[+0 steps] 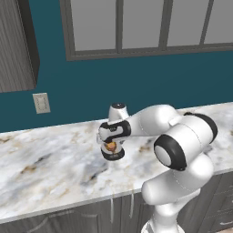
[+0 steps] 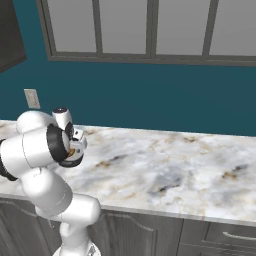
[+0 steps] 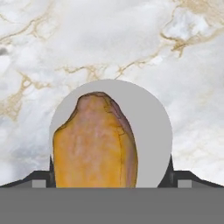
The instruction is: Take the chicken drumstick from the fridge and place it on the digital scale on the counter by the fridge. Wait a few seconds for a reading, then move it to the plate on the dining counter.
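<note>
Hand view: chicken drumstick lengthwise (narrow end up)

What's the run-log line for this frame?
stage: weighing | drumstick: over scale on counter | gripper: low over scale, fingers flanking drumstick | grasp: cannot tell | plate: pending

Chicken drumstick: glossy orange-brown. Digital scale: grey disc. Tabletop: white-grey marble, tan veining. Wall: teal.

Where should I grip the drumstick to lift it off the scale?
Grip the chicken drumstick across its broad lower body, coming straight down from above: it lies flat on the digital scale, tapering toward one end, and the gripper already straddles the wide part.
</note>
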You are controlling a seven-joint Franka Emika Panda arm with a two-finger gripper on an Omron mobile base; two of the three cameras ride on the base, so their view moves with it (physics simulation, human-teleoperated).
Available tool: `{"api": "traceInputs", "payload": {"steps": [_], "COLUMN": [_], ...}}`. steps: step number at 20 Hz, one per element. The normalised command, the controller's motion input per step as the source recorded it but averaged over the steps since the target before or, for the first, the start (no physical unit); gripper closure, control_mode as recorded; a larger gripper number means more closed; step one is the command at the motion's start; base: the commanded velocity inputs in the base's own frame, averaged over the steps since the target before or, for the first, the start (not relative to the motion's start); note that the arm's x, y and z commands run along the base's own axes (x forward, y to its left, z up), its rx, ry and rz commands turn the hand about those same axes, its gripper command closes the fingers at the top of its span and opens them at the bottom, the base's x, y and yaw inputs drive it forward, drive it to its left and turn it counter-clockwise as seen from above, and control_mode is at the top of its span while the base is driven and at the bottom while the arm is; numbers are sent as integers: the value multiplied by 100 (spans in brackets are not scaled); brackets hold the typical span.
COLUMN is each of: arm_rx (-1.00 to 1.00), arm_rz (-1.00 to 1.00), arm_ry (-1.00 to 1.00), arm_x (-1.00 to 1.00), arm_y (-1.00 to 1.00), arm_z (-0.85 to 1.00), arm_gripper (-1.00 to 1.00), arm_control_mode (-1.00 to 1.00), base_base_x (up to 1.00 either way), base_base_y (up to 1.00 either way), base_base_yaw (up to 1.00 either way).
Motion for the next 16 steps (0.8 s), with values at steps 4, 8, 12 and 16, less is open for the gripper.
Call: {"api": "traceInputs", "payload": {"steps": [4, 8, 12, 16], "arm_rx": [0, 0, 0, 0], "arm_rz": [3, 1, 0, 0], "arm_ry": [0, 0, 0, 0], "arm_x": [6, 0, -4, -8], "arm_y": [3, 5, 4, 1], "arm_z": [-3, 0, 0, -3], "arm_gripper": [-100, -100, -100, -100], "arm_control_mode": [-100, -100, -100, -100], "base_base_x": [0, 0, 0, 0], "base_base_y": [0, 0, 0, 0], "base_base_yaw": [0, 0, 0, 0]}}
